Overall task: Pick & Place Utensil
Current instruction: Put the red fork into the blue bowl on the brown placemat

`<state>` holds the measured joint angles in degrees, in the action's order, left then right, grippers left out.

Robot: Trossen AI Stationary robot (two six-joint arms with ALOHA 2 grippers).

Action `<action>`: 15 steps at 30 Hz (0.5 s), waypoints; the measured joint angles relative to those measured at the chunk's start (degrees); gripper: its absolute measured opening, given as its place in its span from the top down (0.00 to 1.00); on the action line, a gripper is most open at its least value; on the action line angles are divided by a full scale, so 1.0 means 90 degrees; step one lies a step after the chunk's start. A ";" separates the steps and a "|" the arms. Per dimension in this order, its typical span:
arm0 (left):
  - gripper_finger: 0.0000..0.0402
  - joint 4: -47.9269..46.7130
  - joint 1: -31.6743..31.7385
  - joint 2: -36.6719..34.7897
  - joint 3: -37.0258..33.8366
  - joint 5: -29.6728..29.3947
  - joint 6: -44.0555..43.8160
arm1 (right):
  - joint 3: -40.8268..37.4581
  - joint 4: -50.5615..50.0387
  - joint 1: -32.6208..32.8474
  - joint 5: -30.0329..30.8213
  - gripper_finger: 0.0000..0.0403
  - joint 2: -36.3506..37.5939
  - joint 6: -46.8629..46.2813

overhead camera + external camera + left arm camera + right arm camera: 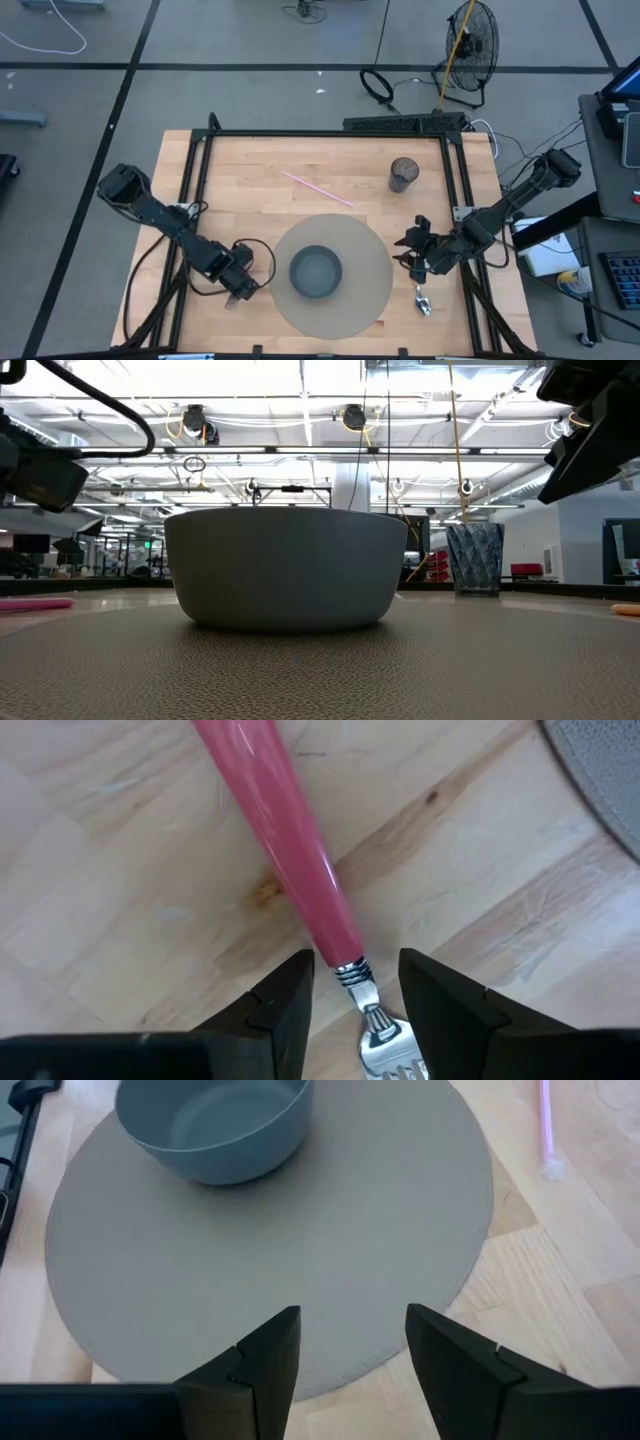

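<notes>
Apparently little was done yet: the fork (330,910), pink-handled, lay on the table (230,180) left of the mat (368,258), and the spoon (423,298) lay just right of it, neither placed. At the left, the left gripper (355,990) sat low over the fork, its fingers spread on either side of the neck, not yet clamped. The bowl (316,272) stood mid-mat. To the right, the right gripper (413,252) hung at the mat's edge beside the spoon, parted and holding nothing.
</notes>
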<state>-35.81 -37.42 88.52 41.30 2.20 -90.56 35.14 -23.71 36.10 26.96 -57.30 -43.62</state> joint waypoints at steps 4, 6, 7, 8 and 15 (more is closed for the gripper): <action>0.60 -0.0005 0.0001 0.0213 0.0027 -0.0056 0.0013 | 0.0000 0.0037 0.0000 0.0000 0.55 0.0000 -0.0007; 0.60 -0.0008 0.0004 0.0256 0.0034 -0.0094 0.0008 | 0.0000 0.0057 0.0000 0.0000 0.55 -0.0002 -0.0005; 0.60 -0.0007 0.0000 0.0259 0.0034 -0.0139 0.0002 | 0.0000 0.0083 0.0000 0.0000 0.55 0.0000 0.0000; 0.60 -0.0003 -0.0001 0.0257 0.0034 -0.0192 0.0001 | 0.0000 0.0131 0.0000 -0.0001 0.55 0.0000 0.0031; 0.60 -0.0010 -0.0009 0.0174 0.0012 -0.0418 -0.0027 | 0.0000 0.0286 0.0000 -0.0005 0.55 0.0000 0.0185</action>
<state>-35.90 -37.50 90.08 41.41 -1.56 -90.80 35.14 -21.14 36.10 26.92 -57.30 -41.95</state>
